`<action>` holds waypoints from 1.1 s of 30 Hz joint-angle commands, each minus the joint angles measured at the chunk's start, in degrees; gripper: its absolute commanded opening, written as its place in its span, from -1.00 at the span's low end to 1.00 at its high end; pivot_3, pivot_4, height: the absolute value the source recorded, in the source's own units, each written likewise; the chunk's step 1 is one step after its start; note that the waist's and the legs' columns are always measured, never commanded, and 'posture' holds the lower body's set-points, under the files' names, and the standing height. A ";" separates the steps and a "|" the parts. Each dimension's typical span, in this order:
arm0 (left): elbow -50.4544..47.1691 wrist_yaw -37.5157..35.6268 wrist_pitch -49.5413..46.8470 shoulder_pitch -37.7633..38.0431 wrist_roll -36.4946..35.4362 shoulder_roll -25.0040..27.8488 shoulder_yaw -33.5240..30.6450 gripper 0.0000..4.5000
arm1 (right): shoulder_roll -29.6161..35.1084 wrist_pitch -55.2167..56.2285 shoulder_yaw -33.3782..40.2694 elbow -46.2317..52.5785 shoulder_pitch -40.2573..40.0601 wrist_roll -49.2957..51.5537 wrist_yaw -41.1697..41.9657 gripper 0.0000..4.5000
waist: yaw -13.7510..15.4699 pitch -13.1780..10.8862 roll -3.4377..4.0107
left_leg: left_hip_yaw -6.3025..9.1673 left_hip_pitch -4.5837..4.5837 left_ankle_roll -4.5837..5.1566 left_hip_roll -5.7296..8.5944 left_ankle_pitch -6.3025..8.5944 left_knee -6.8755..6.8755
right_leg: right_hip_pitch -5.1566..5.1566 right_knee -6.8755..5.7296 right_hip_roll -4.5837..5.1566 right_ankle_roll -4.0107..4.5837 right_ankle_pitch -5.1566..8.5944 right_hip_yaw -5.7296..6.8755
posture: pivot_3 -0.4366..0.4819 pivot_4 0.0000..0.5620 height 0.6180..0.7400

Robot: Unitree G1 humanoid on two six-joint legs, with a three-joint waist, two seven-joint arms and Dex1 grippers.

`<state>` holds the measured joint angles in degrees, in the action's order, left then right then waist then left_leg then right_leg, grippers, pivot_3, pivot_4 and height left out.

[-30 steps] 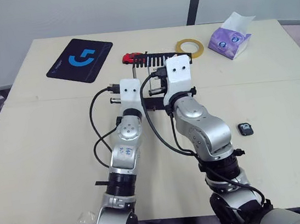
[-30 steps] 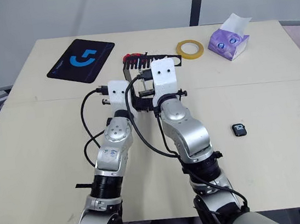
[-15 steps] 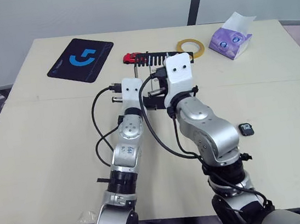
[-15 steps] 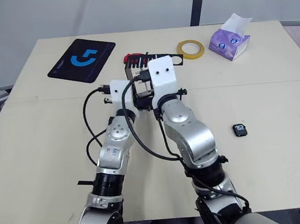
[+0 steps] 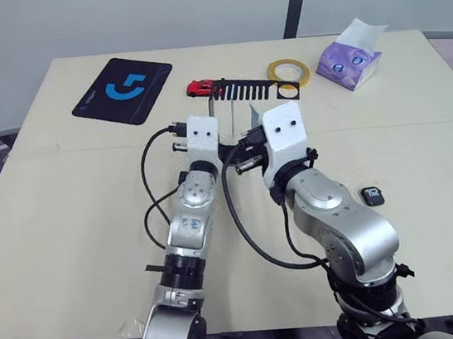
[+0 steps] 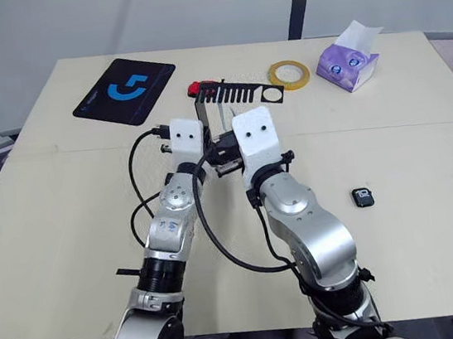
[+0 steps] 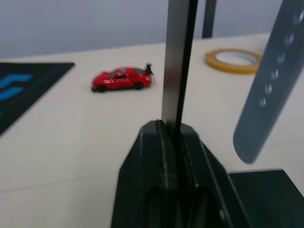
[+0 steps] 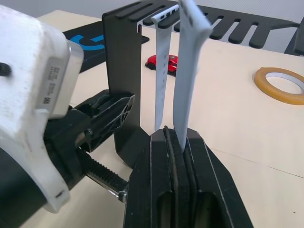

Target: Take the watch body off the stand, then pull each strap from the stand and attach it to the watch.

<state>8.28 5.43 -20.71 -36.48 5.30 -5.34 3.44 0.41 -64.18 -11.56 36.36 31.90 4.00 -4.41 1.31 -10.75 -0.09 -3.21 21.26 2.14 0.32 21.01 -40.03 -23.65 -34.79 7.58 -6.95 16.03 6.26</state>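
On a pale tabletop (image 5: 69, 240) under a grey wall, I have both arms working the stand (image 8: 124, 71). My left gripper (image 7: 167, 130) is clenched on the upright, pinning the rack so it won't tip. My right gripper (image 8: 175, 137) grips the lower end of one strap (image 8: 190, 71), already drawn off the comb bar. The second strap (image 8: 161, 71) hangs beside it. The watch body (image 5: 371, 195) lies on the table, well apart to the right.

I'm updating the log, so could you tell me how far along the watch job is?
Done: the watch body lies on the table, off the stand. In hand: the left gripper clamps the stand's upright while the right gripper pinches one strap, already free of the comb bar. Left: freeing the second strap, and attaching both.
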 commanded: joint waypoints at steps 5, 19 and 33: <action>-15.67 -12.54 -5.58 8.52 -3.45 7.76 1.52 0.53 | 7.38 -0.87 3.50 5.27 0.56 4.65 10.16 -1.00 | -1.19 -0.02 0.03 | 0.00 0.02 0.00 -0.03 0.00 0.09 | -0.06 0.02 -0.04 0.00 0.00 0.01 | -0.05 -0.47 0.97; -28.73 -57.05 -30.92 10.66 -46.51 36.97 -14.69 1.00 | 20.57 -4.31 21.02 2.08 1.64 35.70 40.60 -1.00 | -1.46 -0.16 0.24 | 0.16 0.00 -0.05 -0.09 0.00 0.06 | 0.03 0.12 0.02 0.06 0.00 0.00 | -0.05 -0.47 0.97; -25.11 -51.64 -36.22 -0.35 -58.00 28.52 -10.75 1.00 | 27.85 -1.03 18.64 -6.53 3.83 46.45 49.47 -1.00 | -1.53 -0.16 0.24 | 0.22 -0.05 -0.05 -0.02 -0.01 0.06 | 0.13 0.11 -0.06 0.03 -0.02 0.05 | -0.05 -0.47 0.97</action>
<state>-14.82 -46.80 -58.03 -35.67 -51.73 25.00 -9.92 27.43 -67.08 7.85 29.63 34.66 49.16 44.31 -0.22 -10.91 0.15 -3.01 21.19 2.09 0.30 21.00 -39.97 -23.51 -34.71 7.52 -6.92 16.01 6.31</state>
